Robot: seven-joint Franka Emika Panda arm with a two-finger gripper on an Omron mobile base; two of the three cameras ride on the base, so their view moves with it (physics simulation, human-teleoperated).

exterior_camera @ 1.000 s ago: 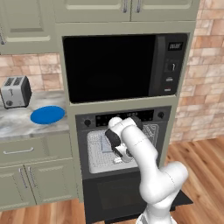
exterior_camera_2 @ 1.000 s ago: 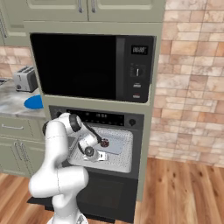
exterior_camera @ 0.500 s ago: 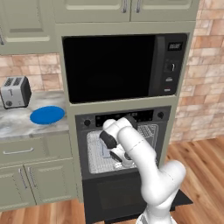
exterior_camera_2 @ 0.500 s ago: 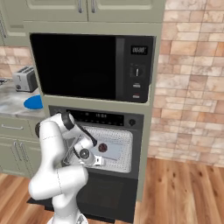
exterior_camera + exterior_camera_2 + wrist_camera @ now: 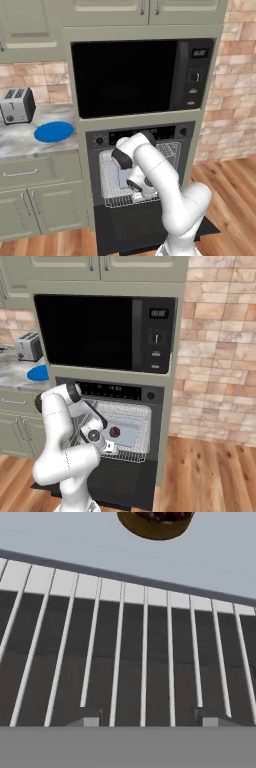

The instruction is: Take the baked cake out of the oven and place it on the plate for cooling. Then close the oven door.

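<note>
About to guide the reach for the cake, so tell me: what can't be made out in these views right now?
- Baked cake: cut off by the hand view's top edge; tiny in the right base view.
- Gripper: fingertips barely rise at the hand view's bottom; the arm covers it in the left base view.
- Plate: the oven cabinet hides part of it in the right base view.
- Oven door: partly behind the arm in the left base view.

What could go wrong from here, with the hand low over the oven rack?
1. The fingers stand apart with nothing between them, low over the wire rack; pushing forward they may catch a bar.
2. The baked cake sits small on a pale tray, ahead of the gripper; a skewed approach could shove it.
3. The blue plate lies far left on the counter, a long carry.
</note>
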